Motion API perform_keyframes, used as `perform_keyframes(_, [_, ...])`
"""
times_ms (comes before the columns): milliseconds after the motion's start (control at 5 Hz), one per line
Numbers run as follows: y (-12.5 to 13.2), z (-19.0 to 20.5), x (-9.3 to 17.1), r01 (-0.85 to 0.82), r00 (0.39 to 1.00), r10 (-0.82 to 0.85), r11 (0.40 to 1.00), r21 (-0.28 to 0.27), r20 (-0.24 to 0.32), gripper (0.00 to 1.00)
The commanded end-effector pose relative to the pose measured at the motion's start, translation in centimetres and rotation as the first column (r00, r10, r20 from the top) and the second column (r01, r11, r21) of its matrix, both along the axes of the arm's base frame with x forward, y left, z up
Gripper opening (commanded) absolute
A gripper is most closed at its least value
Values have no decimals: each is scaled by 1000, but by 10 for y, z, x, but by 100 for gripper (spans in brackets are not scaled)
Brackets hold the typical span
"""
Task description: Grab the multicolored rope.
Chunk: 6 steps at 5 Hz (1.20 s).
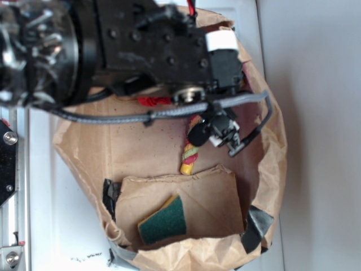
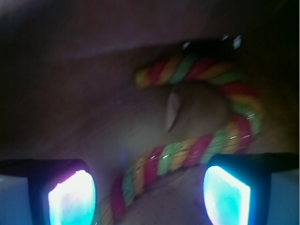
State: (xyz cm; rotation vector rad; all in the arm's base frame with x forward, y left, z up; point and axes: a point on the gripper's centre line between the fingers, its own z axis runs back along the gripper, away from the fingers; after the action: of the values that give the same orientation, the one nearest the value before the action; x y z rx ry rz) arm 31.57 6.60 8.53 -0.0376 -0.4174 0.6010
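Hanging open above the bag (image 1: pixel 271 164) floor, the gripper (image 2: pixel 149 192) straddles the rope (image 2: pixel 197 150), which curves away between its fingers (image 2: pixel 72 199). Arm and cable (image 1: pixel 169 113) hide most of the rope; beyond, a sponge (image 1: pixel 163 221) lies apart.

Black arm (image 1: pixel 152 45), grey cable (image 1: pixel 169 113), glowing gripper (image 2: pixel 150 194) pads (image 2: pixel 72 199).

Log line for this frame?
phase: approach | gripper: open, above multicolored rope | rope: curled in paper bag, ungrasped
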Motion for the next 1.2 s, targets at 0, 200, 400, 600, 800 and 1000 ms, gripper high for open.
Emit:
perform_keyframes(0, [24, 26, 6, -46, 994, 42, 998, 31, 99, 100])
perform_keyframes(200, [33, 16, 9, -113, 993, 112, 993, 28, 38, 100])
perform_keyframes(400, [40, 14, 9, -233, 971, 231, 971, -44, -60, 100])
perform_keyframes(600, [38, 17, 6, -311, 946, 298, 946, -93, -130, 100])
perform_keyframes(800, [29, 17, 5, -390, 913, 369, 914, -111, -173, 100])
perform_keyframes(1000, [22, 16, -1, -416, 901, 392, 902, -114, -186, 100])
